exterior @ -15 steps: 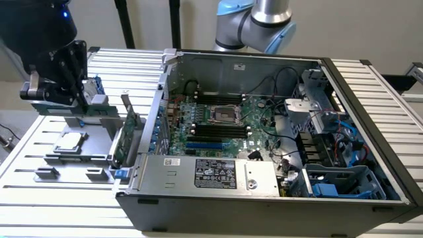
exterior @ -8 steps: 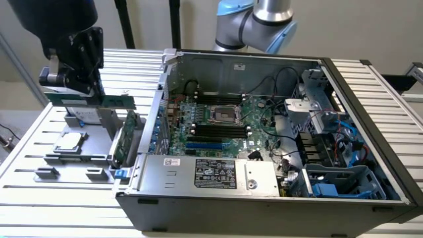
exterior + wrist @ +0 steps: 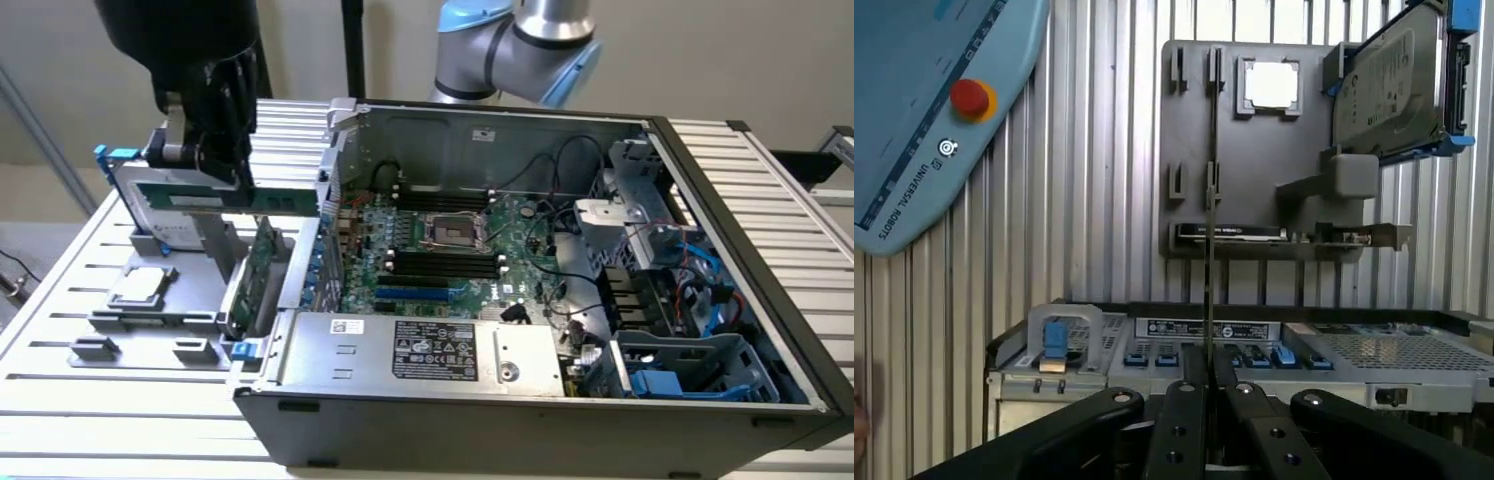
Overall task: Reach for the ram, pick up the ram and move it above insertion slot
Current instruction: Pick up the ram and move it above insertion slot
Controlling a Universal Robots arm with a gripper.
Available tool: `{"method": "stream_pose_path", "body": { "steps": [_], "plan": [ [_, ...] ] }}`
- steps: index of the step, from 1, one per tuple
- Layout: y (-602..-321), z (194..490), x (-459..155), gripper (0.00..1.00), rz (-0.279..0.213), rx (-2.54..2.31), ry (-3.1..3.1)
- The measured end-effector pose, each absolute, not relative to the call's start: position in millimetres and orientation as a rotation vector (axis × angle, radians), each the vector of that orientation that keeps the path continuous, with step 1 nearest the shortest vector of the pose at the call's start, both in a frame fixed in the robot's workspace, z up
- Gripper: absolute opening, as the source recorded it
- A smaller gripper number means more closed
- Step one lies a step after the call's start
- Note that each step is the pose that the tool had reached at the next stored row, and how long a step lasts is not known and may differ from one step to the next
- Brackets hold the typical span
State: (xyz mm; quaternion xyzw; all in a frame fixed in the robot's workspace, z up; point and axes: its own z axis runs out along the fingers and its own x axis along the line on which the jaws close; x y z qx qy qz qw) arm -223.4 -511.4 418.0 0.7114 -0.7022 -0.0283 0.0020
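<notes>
Pincer point(image 3: 1209, 375) pinches the thin green, black-chipped ram point(image 3: 240, 202) edge-on, lifted above the holder.

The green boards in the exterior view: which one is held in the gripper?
The ram, a thin green stick clamped in the gripper above the table. The bigger expansion card stands below in its holder, untouched.

A ribbed aluminium table point(image 3: 80, 300) is seen carrying an open computer case point(image 3: 534, 400). Beside the case, toward the exterior view's left, a grey fixture plate point(image 3: 147, 325) is laid flat on the ribs.
</notes>
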Motion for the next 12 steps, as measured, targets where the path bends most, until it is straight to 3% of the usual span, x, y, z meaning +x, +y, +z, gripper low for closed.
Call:
{"method": "stream_pose_path", "body": {
  "steps": [12],
  "plan": [
    [-500.3,417.8,-173.3,0.14,-0.090,2.232,-2.204]
  ]
}}
